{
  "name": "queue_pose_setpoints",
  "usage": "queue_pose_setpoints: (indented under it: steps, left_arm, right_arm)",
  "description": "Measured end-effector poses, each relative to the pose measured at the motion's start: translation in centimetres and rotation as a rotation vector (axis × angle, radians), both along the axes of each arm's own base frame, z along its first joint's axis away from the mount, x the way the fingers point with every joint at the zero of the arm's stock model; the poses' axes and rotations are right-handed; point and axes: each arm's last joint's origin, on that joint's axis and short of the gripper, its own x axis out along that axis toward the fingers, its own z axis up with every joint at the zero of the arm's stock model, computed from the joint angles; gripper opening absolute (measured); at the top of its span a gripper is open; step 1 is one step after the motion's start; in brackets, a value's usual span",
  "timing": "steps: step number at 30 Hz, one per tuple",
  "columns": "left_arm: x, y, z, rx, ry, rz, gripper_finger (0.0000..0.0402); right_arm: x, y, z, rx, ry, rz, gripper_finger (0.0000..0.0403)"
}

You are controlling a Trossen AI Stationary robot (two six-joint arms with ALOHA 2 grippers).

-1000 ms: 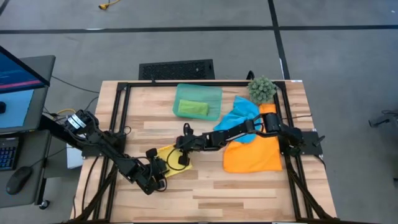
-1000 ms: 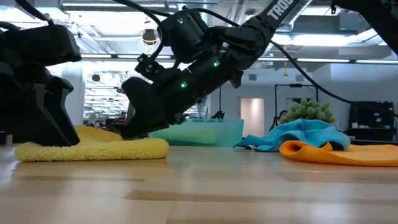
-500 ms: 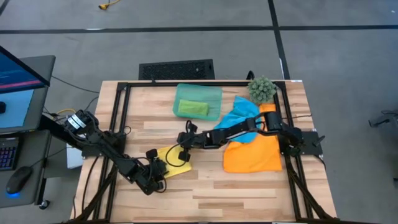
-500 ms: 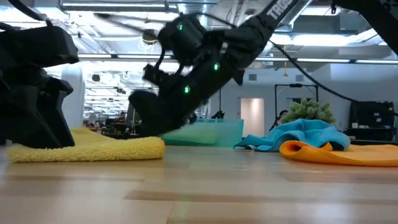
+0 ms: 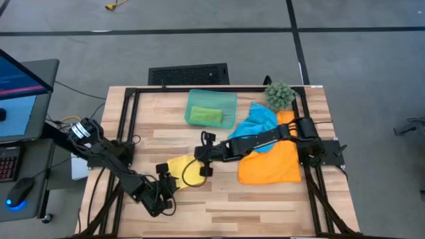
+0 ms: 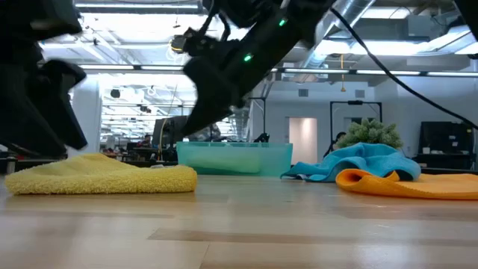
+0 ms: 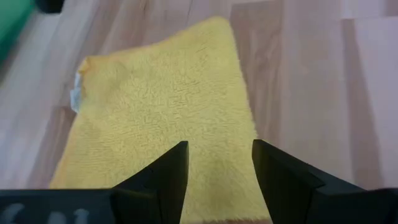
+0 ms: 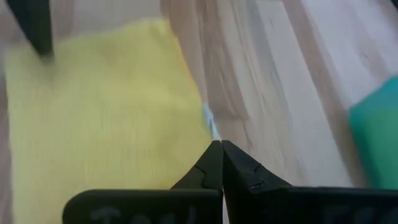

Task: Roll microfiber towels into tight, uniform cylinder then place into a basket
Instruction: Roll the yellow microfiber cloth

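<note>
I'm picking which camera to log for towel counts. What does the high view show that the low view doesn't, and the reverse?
Only the high view: the rolled green towel lying inside the basket. Only the low view: the room behind the table. Both: yellow towel, blue towel, orange towel, basket, spiky plant ball, right tool shut above the yellow towel.
</note>
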Motion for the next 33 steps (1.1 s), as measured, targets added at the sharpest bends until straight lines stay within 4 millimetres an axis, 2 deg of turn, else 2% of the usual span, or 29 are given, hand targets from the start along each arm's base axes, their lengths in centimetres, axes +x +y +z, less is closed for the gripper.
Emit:
queue_pose_setpoints:
  steps: [5,10,13,21,24,28,31,33]
  left_arm:
    - [-0.8,-1.8,1.7,0.046,-0.014,-0.035,0.0171]
    - [-2.4,-3.7,2.2,0.023,-0.023,-0.11,0.0171]
    - [-3.4,-4.6,2.4,-0.007,-0.034,-0.129,0.0171]
    - [-4.6,-5.2,2.1,-0.133,0.025,-0.078,0.0171]
    - [-4.6,-5.2,2.1,-0.162,0.05,-0.062,0.0171]
    - [-4.4,-5.2,2.2,-0.169,0.055,-0.062,0.0171]
    - [-4.1,-4.9,2.2,-0.124,0.039,-0.073,0.0171]
    - [-3.8,-4.6,2.2,-0.086,0.028,-0.077,0.0171]
  right_arm:
    - [-1.9,2.3,1.1,-0.096,0.091,0.013,0.0015]
    - [-4.0,5.1,1.0,-0.23,0.192,0.017,0.0019]
    - [-5.0,6.1,1.0,-0.342,0.226,-0.019,0.0022]
    - [-7.9,6.1,2.2,-0.388,0.356,-0.101,0.0019]
    - [-10.1,5.8,2.6,-0.404,0.417,-0.17,0.0017]
    - [-13.1,6.0,2.9,-0.419,0.345,-0.216,0.002]
    - [-14.4,6.5,3.1,-0.373,0.256,-0.186,0.0023]
    - [-14.6,7.0,3.2,-0.338,0.177,-0.15,0.0024]
